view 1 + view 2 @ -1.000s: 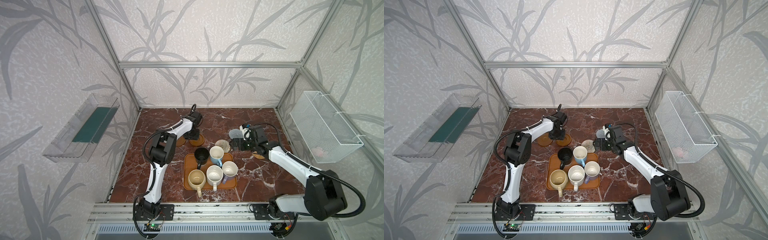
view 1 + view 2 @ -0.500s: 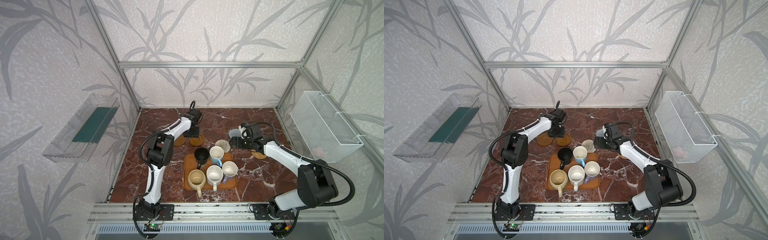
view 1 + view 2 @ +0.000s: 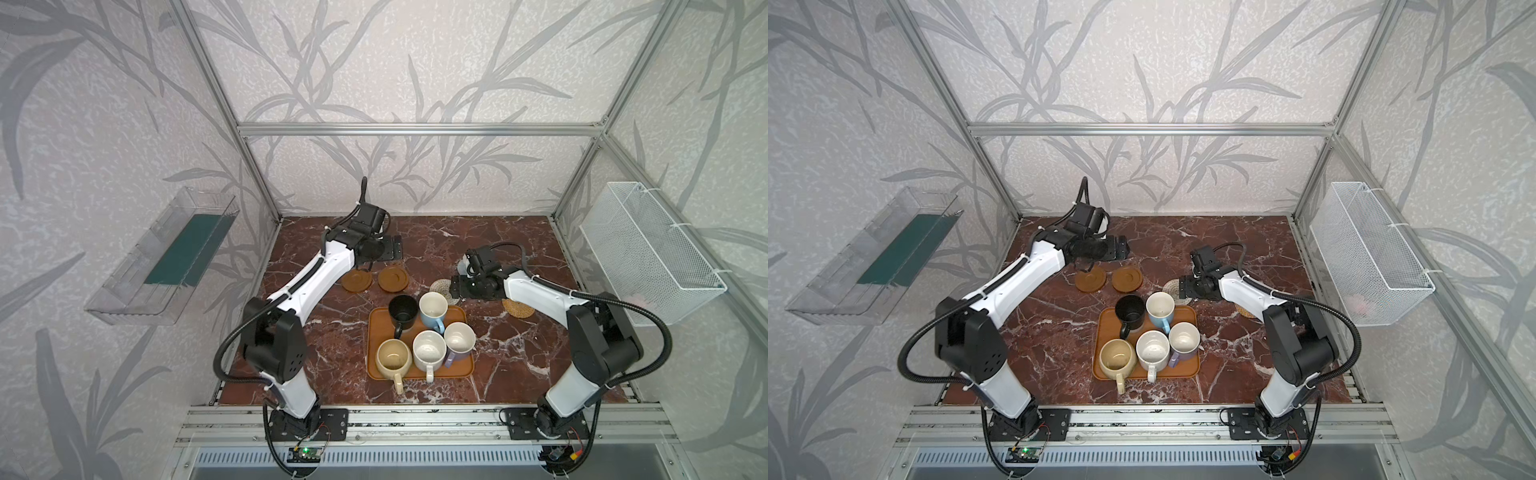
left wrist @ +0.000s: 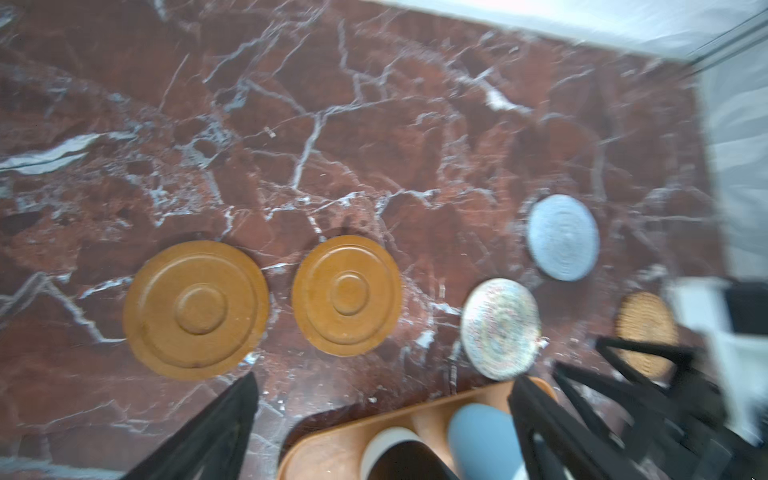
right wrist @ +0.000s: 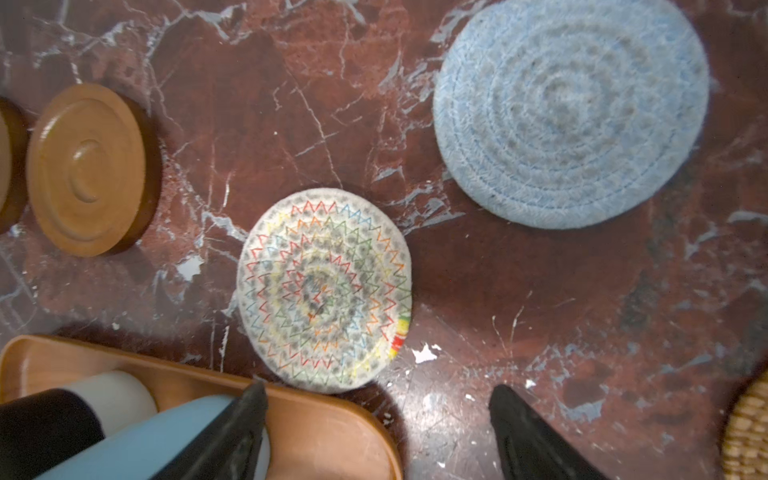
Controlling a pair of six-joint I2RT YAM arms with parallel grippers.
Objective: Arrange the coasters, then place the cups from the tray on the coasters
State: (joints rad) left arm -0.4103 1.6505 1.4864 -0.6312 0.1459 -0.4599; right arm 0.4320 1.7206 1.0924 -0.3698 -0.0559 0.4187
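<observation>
Together, five cups [image 3: 429, 350] stand in the tray [image 3: 377, 330]. Both arms stretch forward over the bench [image 3: 457, 232]; left claw [image 4: 384, 378] and right claw [image 5: 378, 386] gape, empty.

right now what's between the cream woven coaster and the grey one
Nothing: only a bare strip of marble tabletop separates the cream woven coaster from the grey woven coaster. The right wrist view shows it clearly.

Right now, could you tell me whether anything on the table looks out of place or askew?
Nothing is spilled or broken, but the layout is uneven: the two brown coasters sit side by side, while the grey coaster lies farther from the tray and the cream coaster crowds it.
</observation>
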